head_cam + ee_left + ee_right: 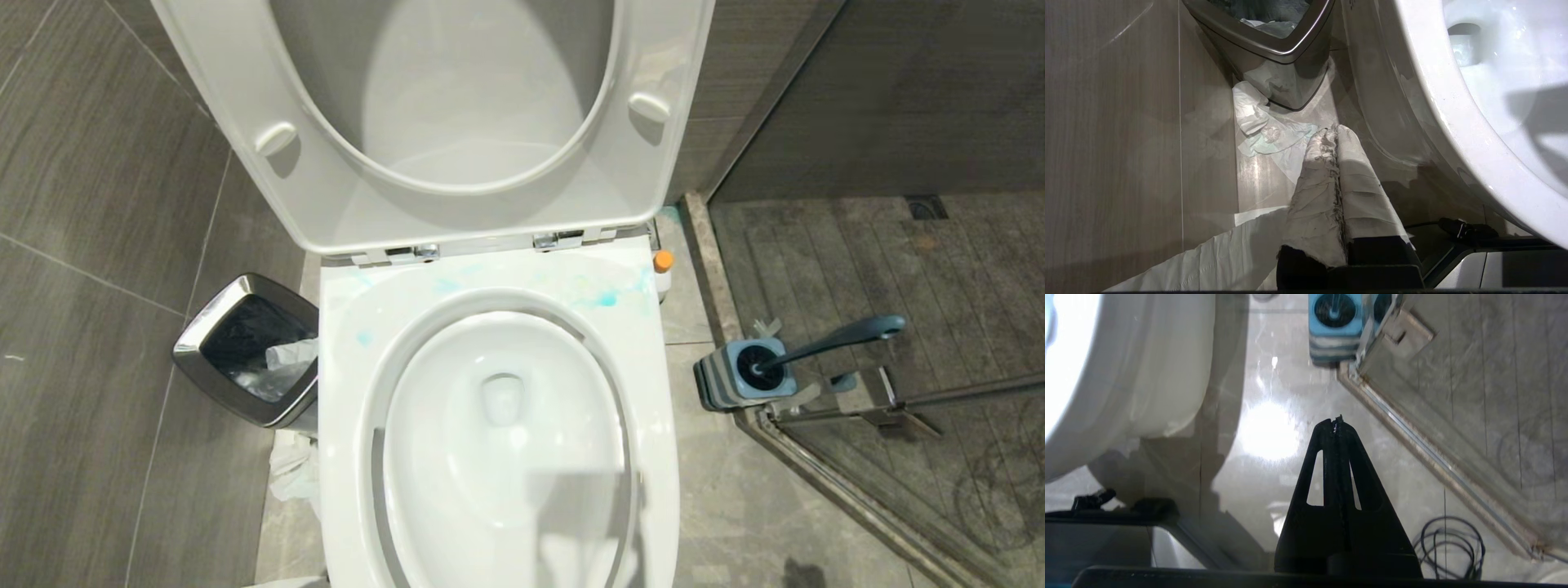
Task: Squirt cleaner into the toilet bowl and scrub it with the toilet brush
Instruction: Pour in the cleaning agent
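Observation:
The toilet bowl [441, 465] fills the middle of the head view, oval and glossy white, with seat and lid [326, 188] raised. The cleaner [663, 263] stands behind the toilet's right rear corner; only its orange cap and a bit of white show. The toilet brush [841, 336] leans in its blue-grey holder [718, 384] on the floor to the right. Neither arm appears in the head view. My left gripper [1334, 130], wrapped in white, hangs shut and empty low beside the bowl's outer wall [1453, 122]. My right gripper [1337, 420] is black, shut and empty above the floor, short of the holder [1335, 339].
A steel-rimmed waste bin [200, 335] holding paper stands left of the toilet, with crumpled tissue [294, 474] on the floor beside it. Turquoise smears [604, 298] mark the toilet's deck. A glass shower door frame [849, 498] runs along the right. A coiled cable [1449, 547] lies near the right gripper.

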Robot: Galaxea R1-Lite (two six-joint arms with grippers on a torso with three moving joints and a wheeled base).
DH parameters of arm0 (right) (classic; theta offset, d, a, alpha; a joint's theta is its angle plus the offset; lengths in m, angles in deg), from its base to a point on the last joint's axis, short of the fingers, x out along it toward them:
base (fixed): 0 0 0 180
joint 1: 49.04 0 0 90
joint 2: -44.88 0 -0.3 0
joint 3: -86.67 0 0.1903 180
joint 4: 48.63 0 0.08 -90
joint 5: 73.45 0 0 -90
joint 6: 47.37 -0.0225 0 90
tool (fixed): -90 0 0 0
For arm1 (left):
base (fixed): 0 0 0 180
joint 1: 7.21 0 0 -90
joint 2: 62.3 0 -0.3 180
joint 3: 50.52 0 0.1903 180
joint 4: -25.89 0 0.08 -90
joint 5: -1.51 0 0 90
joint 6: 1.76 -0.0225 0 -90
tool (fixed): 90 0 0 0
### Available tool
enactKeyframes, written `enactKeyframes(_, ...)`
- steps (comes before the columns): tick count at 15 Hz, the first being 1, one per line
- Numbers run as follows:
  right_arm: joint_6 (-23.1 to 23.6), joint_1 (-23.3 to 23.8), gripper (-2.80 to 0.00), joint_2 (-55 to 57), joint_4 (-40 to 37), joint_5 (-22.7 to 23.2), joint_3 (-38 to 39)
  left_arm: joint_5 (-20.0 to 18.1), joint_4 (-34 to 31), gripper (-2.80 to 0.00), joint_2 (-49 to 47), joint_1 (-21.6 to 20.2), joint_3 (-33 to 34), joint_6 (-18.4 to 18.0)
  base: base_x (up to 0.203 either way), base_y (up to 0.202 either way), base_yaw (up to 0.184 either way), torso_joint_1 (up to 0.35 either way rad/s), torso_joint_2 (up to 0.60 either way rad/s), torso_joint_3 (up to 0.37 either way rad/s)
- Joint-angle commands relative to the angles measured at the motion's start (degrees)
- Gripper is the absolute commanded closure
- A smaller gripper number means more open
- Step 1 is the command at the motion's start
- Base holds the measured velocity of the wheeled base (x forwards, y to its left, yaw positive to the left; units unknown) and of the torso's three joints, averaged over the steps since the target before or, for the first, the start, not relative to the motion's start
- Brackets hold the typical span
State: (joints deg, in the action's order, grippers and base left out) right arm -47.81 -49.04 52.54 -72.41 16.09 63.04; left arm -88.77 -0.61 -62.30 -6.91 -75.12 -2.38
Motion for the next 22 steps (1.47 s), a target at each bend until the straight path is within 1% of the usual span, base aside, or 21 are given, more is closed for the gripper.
enactKeyframes(1, 0.0, 0.0, 0.00, 4.4, 0.0, 0.0, 0.0, 0.0, 0.0, 0.00, -0.1, 0.0, 0.0, 0.0, 0.000, 0.000, 0.000, 0.000, 0.00, 0.000)
enactKeyframes(3, 0.0, 0.0, 0.00, 9.4, 0.0, 0.0, 0.0, 0.0, 0.0, 0.00, -0.1, 0.0, 0.0, 0.0, 0.000, 0.000, 0.000, 0.000, 0.00, 0.000)
enactKeyframes(8, 0.0, 0.0, 0.00, 26.4, 0.0, 0.0, 0.0, 0.0, 0.0, 0.00, -0.1, 0.0, 0.0, 0.0, 0.000, 0.000, 0.000, 0.000, 0.00, 0.000)
enactKeyframes(11, 0.1, 0.1, 0.00, 31.9, 0.0, -0.3, -0.3, 0.0, 0.0, 0.00, -0.1, 0.0, 0.0, 0.0, 0.000, 0.000, 0.000, 0.000, 0.00, 0.000)
enactKeyframes(12, 0.4, 0.1, 0.00, 32.2, -0.5, -0.4, -1.6, 0.0, 0.0, 0.00, -0.1, 0.0, 0.0, 0.0, 0.000, 0.000, 0.000, 0.000, 0.00, 0.000)
enactKeyframes(14, 0.4, 0.1, 0.00, 34.6, -5.5, -0.9, -7.5, 0.0, 0.0, 0.00, -0.1, 0.0, 0.0, 0.0, 0.000, 0.000, 0.000, 0.000, 0.00, 0.000)
enactKeyframes(15, 0.3, 0.1, 0.00, 37.0, -9.1, -0.8, -11.5, 0.0, 0.0, 0.00, -0.1, 0.0, 0.0, 0.1, 0.000, 0.000, 0.000, 0.000, 0.00, 0.000)
enactKeyframes(16, 0.3, 0.1, 0.00, 40.6, -11.0, -0.7, -14.1, 0.0, 0.0, 0.00, -0.1, 0.0, 0.0, 0.0, 0.000, 0.000, 0.000, 0.000, 0.00, 0.000)
enactKeyframes(17, 0.5, 0.1, 0.00, 44.5, -11.3, -0.7, -15.9, 0.0, 0.0, 0.00, -0.1, 0.0, 0.0, 0.1, 0.000, 0.000, 0.000, 0.000, 0.00, 0.000)
enactKeyframes(18, 1.0, 0.0, 0.00, 49.0, -9.6, -0.6, -17.2, 0.0, 0.0, 0.00, -0.1, 0.0, 0.0, 0.1, 0.000, 0.000, 0.000, 0.000, 0.00, 0.000)
enactKeyframes(19, 1.9, 0.0, 0.00, 53.5, -5.0, -0.6, -17.9, 0.0, 0.0, 0.00, -0.1, 0.0, 0.0, 0.1, 0.000, 0.000, 0.000, 0.000, 0.00, 0.000)
enactKeyframes(20, 3.3, 0.0, 0.00, 57.9, 1.7, -0.6, -18.2, 0.0, 0.1, 0.00, -0.1, 0.0, 0.0, 0.1, 0.000, 0.000, 0.000, 0.000, 0.00, 0.000)
enactKeyframes(22, 6.8, -0.8, 0.00, 67.1, 19.0, -1.2, -18.6, 0.0, 0.0, 0.00, -0.1, 0.0, 0.0, 0.1, 0.000, 0.000, 0.000, 0.000, 0.00, 0.000)
